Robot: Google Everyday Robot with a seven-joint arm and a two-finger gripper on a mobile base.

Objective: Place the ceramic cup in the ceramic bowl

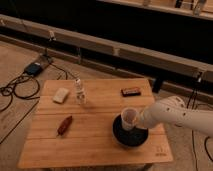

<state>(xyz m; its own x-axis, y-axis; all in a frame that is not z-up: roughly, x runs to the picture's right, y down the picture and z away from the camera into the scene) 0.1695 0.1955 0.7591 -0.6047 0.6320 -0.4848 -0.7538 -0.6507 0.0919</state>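
Observation:
The pale ceramic cup (128,117) stands upright over the back part of the black ceramic bowl (131,136), which sits near the front right of the wooden table (95,142). Whether the cup rests on the bowl's bottom I cannot tell. My gripper (136,120) is right against the cup's right side, at the end of the white arm (175,116) that reaches in from the right. The arm hides the bowl's right rim.
A slim clear bottle (79,91) and a pale block (61,95) stand at the table's back left. A reddish-brown object (64,125) lies front left, a flat dark rectangle (130,91) at the back right. Cables (17,87) cover the floor to the left.

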